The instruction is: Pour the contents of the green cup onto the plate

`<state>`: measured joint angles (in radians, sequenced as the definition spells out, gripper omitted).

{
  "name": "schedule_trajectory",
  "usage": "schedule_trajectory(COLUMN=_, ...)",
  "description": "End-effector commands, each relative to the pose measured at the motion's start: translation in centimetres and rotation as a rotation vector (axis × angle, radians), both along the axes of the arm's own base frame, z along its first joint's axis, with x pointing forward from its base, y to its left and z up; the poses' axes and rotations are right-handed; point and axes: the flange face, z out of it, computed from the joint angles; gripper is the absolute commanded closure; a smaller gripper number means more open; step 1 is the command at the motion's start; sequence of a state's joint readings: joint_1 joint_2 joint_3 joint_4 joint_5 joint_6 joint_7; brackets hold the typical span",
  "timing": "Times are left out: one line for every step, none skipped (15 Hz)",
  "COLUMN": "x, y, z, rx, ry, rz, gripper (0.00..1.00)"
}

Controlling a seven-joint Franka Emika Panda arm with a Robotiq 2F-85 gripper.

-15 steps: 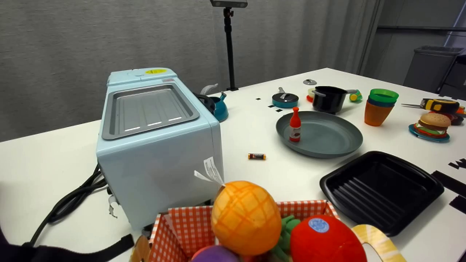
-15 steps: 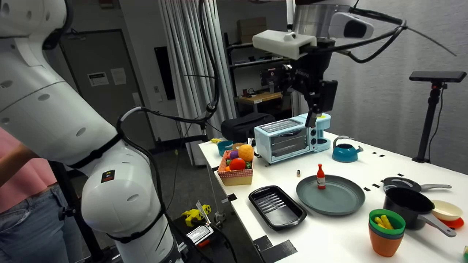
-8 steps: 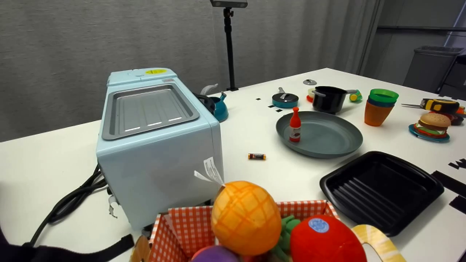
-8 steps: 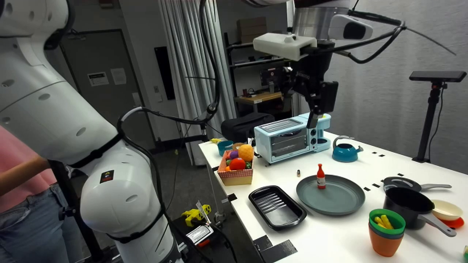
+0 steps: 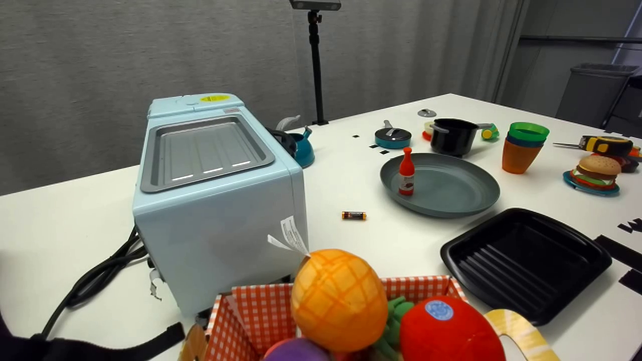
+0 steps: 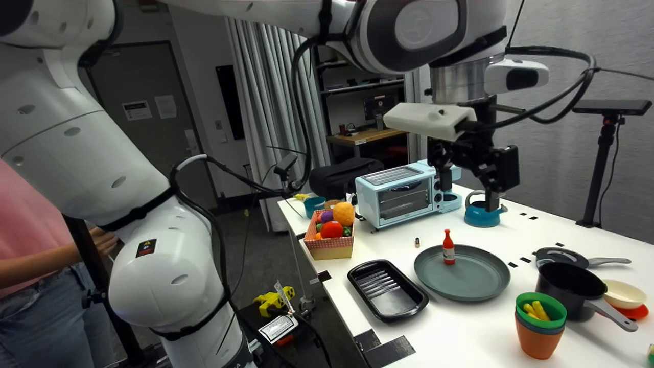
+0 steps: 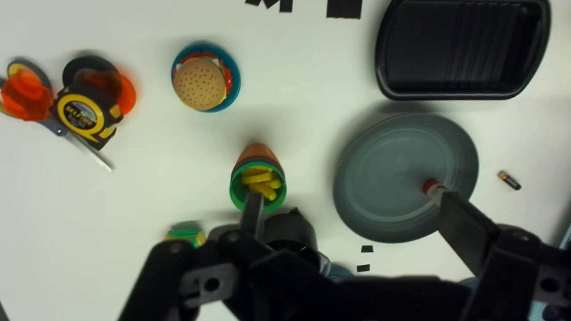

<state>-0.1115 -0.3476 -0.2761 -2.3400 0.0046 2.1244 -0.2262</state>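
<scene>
Green cup [image 6: 542, 323]: upright, yellow pieces [image 6: 537, 310] inside
Plate [image 6: 477, 281]: near the black tray [image 6: 396, 301], red bottle [image 6: 448, 251] standing on it
Gripper [image 6: 468, 198]: above the table [image 6: 470, 335], fingers [image 7: 466, 232] spread apart

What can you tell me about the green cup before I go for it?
The green cup has a round, open top and looks like smooth, slightly see-through plastic. It stands upright, seemingly nested in a stack, above a blue layer and an orange layer. Several yellow pieces lie inside it. The stack rests on the white table, near but apart from the black pot. The open gripper is not touching it.
</scene>
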Motion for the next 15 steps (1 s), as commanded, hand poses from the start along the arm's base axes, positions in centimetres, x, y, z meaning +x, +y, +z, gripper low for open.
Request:
schedule_trajectory(x=0.9, y=-2.0, z=-2.2, rx=-0.103, ry=-0.084, rz=-0.028, gripper=0.00)
schedule_trajectory(x=1.1, y=-2.5, z=-2.7, rx=-0.121, ry=-0.102, rz=-0.038, gripper=0.00)
schedule_trajectory(x=1.3, y=-3.0, z=-3.2, rx=-0.136, ry=-0.115, rz=-0.049, gripper=0.00)
schedule_trajectory(x=1.5, y=-3.3, z=-3.6, rx=-0.146, ry=-0.124, rz=-0.060, gripper=0.00)
schedule_trajectory(x=1.3, y=-2.6, z=-3.0, rx=-0.109, ry=-0.103, rz=-0.041, gripper=0.00)
schedule_trajectory(x=1.4, y=-2.8, z=-3.4, rx=-0.112, ry=-0.101, rz=-0.044, gripper=0.00)
schedule_trajectory(x=1.4, y=-2.8, z=-3.6, rx=-0.111, ry=-0.097, rz=-0.043, gripper=0.00)
schedule_trajectory(x=1.4, y=-2.7, z=-3.6, rx=-0.112, ry=-0.098, rz=-0.042, gripper=0.00)
schedule_trajectory(x=1.5, y=-2.7, z=-3.5, rx=-0.112, ry=-0.100, rz=-0.041, gripper=0.00)
schedule_trajectory(x=1.5, y=-2.6, z=-3.4, rx=-0.113, ry=-0.100, rz=-0.040, gripper=0.00)
schedule_trajectory(x=1.5, y=-2.6, z=-3.4, rx=-0.113, ry=-0.100, rz=-0.040, gripper=0.00)
schedule_trajectory(x=1.5, y=-2.6, z=-3.4, rx=-0.113, ry=-0.100, rz=-0.040, gripper=0.00)
schedule_trajectory(x=1.5, y=-2.6, z=-3.4, rx=-0.113, ry=-0.100, rz=-0.040, gripper=0.00)
schedule_trajectory(x=1.5, y=-2.6, z=-3.4, rx=-0.113, ry=-0.100, rz=-0.040, gripper=0.00)
schedule_trajectory(x=1.8, y=-2.5, z=-4.0, rx=-0.103, ry=-0.090, rz=-0.031, gripper=0.00)
